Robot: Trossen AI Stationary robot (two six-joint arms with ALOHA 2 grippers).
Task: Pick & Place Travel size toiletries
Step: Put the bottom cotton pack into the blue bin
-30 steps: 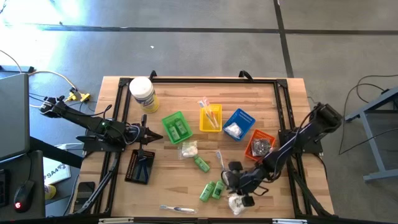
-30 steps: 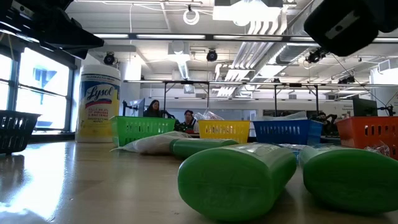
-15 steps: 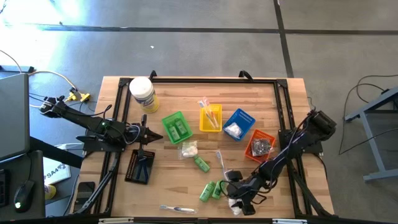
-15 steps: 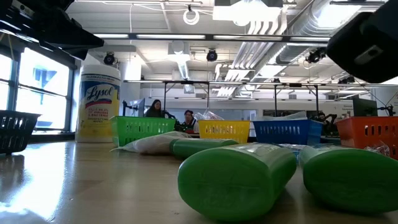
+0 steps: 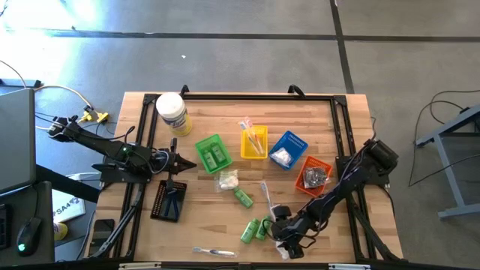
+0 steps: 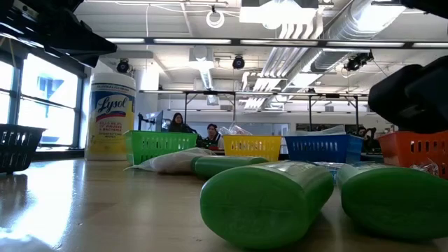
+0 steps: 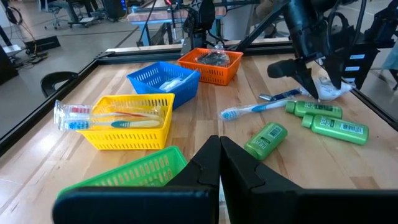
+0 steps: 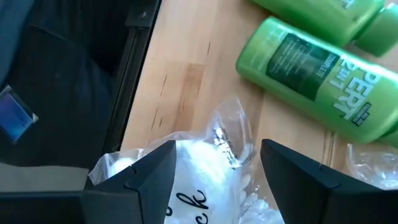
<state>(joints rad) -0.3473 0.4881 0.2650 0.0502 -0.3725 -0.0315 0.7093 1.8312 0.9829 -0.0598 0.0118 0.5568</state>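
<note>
Right hand (image 8: 214,171): you are lowering it, fingers now spread wide, empty, straddling the white clear-wrapped packet (image 8: 205,180) | Packet: lying at the wooden worktop's (image 5: 202,225) near edge beside green tubes (image 5: 255,229) | Meaning: grasp is coming, packet not yet gripped | Left hand (image 7: 217,165): closed, empty, waiting by the green tray (image 7: 134,174).

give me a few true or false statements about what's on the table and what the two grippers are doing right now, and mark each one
1. The right gripper is open over a white packet near the table's front edge. True.
2. The left gripper is holding a green tube. False: it is shut on nothing, waiting by the green tray.
3. Toothbrushes lie in the yellow tray. True.
4. The orange tray is empty. False: it holds dark sachets.
5. Two green tubes lie side by side next to the right gripper. True.
6. The large white jar lies on its side. False: it stands upright at the back left corner.
</note>
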